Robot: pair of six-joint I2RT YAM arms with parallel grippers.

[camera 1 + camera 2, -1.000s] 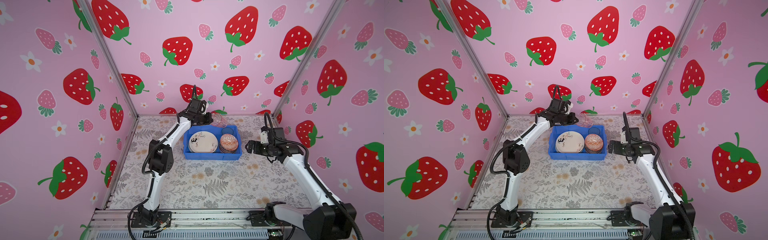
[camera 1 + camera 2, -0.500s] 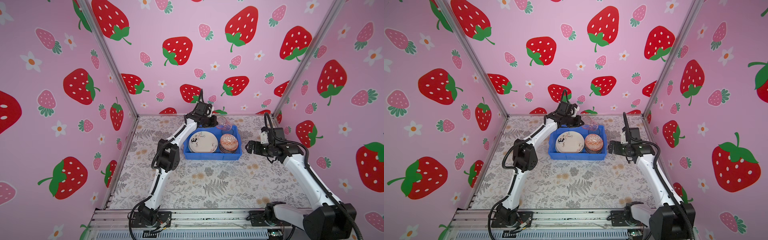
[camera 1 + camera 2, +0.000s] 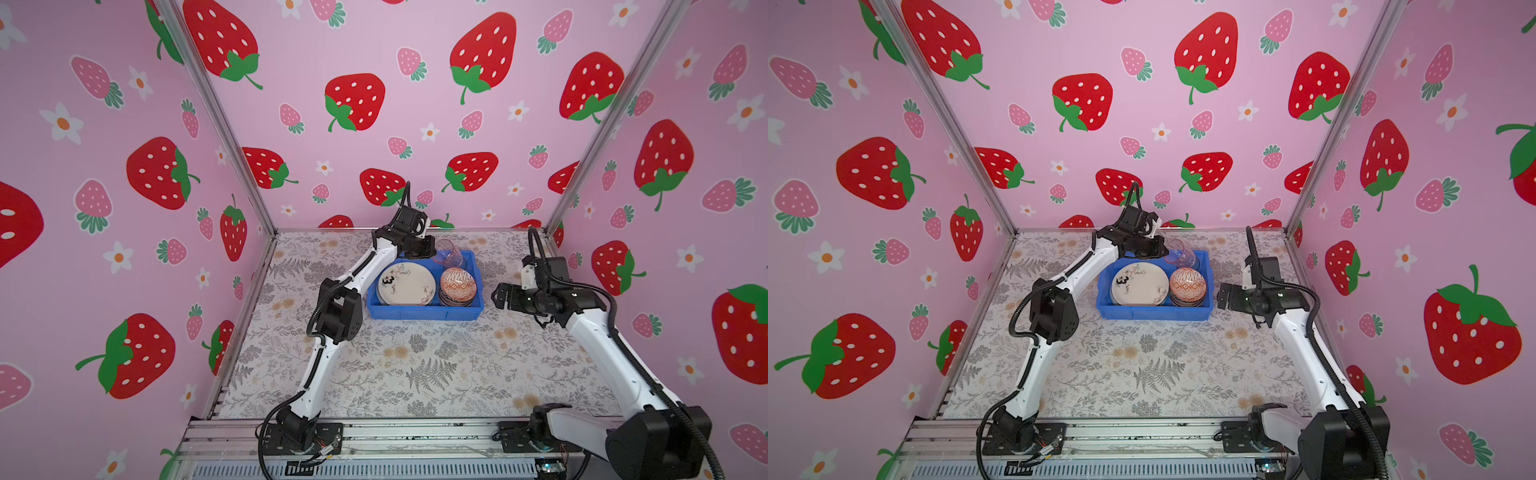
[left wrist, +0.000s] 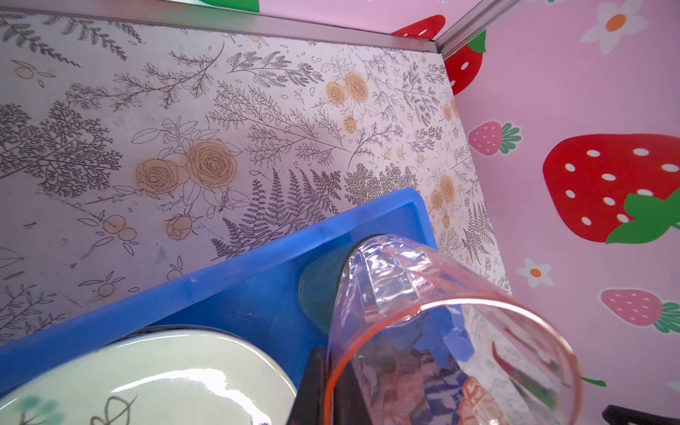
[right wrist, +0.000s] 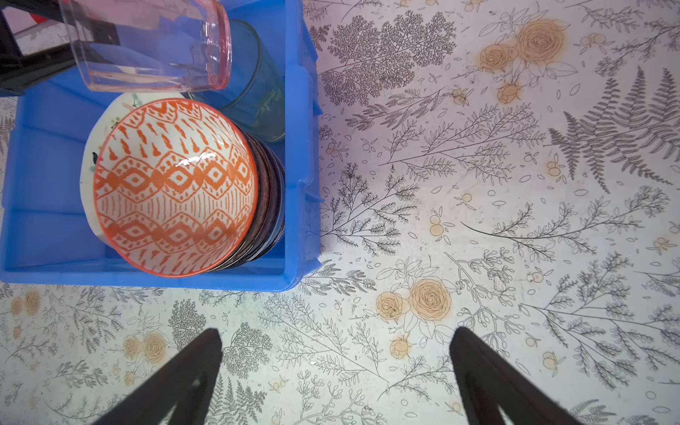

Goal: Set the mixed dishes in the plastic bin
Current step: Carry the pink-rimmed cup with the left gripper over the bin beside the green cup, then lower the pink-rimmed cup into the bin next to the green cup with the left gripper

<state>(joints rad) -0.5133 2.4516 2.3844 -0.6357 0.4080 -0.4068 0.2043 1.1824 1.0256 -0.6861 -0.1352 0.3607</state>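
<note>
top views: two arms over a floral counter (image 3: pixel 415 374), with the bin (image 3: pixel 424 312) at the back middle.
left tool (image 3: pixel 432 249): clenched on the pink tumbler (image 3: pixel 449 255), gripping it at the rim; in the left wrist view a dark finger (image 4: pixel 308 386) lies against that rim.
pink tumbler: tipped on its side, in the air over the back of the bin, just above the green tumbler (image 4: pixel 319 290).
bin, left half: "3" plate (image 3: pixel 407 286) lying flat, uppermost there.
bin, right half: orange bowl (image 3: pixel 457 282) nested on top of dark bowls (image 5: pixel 270 206); green tumbler upright in the back right corner.
right tool (image 3: pixel 496 296): released, jaws spread wide, over bare counter just right of the bin and not touching it.
</note>
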